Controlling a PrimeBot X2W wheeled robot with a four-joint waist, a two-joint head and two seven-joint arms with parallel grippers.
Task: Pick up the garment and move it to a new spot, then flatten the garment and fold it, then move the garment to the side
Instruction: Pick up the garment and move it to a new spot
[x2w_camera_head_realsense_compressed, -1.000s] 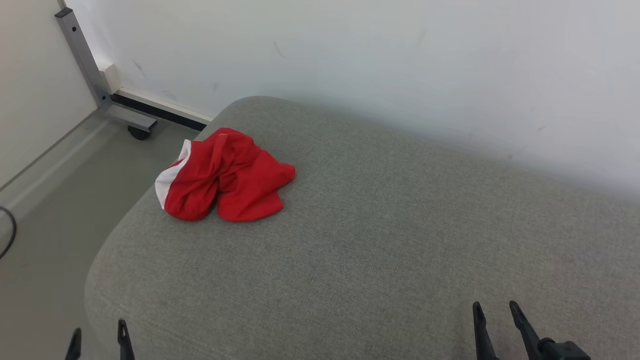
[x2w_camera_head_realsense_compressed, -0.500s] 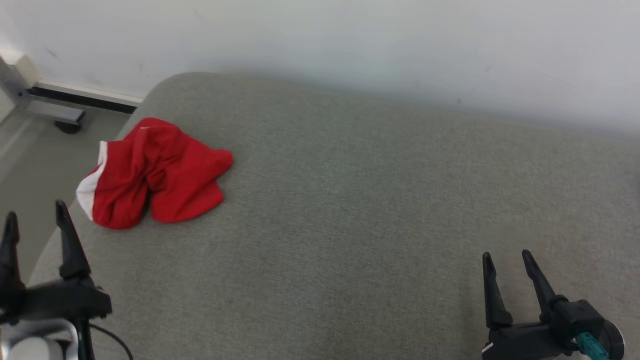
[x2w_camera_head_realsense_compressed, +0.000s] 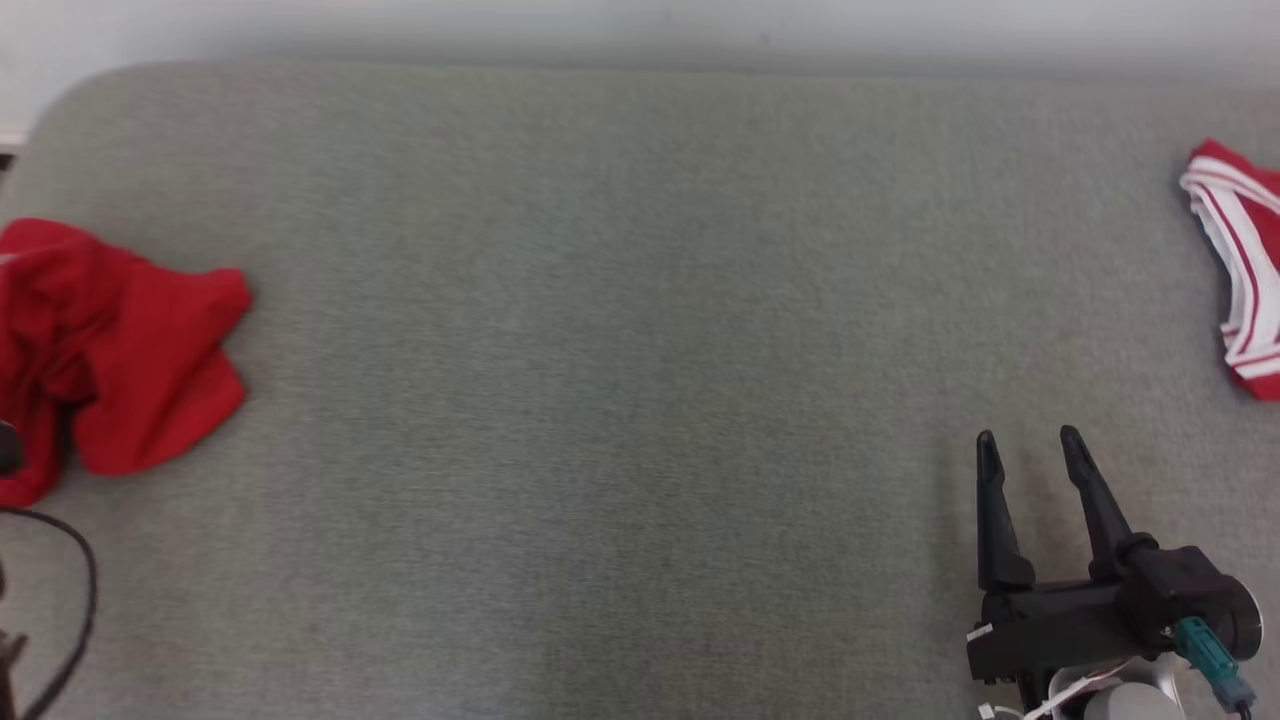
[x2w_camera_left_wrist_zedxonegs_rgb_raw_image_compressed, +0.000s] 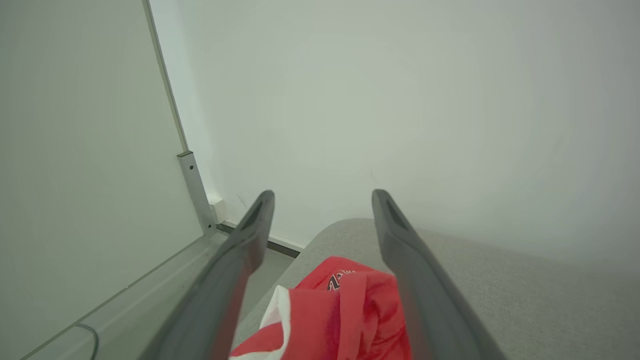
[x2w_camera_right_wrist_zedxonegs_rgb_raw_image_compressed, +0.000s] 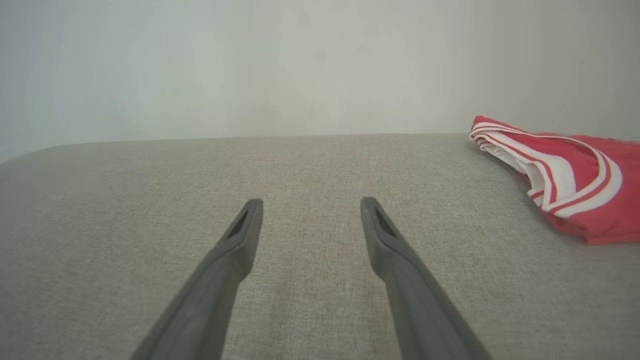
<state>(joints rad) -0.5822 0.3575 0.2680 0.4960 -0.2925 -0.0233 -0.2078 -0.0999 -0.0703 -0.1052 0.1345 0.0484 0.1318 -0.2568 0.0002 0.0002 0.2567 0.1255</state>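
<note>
Since the head cam swung right, the red garment (x2w_camera_head_realsense_compressed: 120, 370) sits at far left of frame, a striped red-white cloth (x2w_camera_head_realsense_compressed: 1235, 260) at upper right; pickup not begun; left gripper (x2w_camera_left_wrist_zedxonegs_rgb_raw_image_compressed: 322, 195) hangs by the garment, jaws wide, empty; right gripper (x2w_camera_head_realsense_compressed: 1028, 434), lower right, open & idle over the grey cushion (x2w_camera_head_realsense_compressed: 640, 300).

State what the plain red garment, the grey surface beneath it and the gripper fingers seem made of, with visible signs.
Red garment: apparently thin, soft matte fabric; it crumples into loose folds.
Grey surface: woven upholstery, seemingly padded; flecked weave, rounded edge.
Fingers: dark matte, likely hard plastic; smooth, rigid-looking.
</note>
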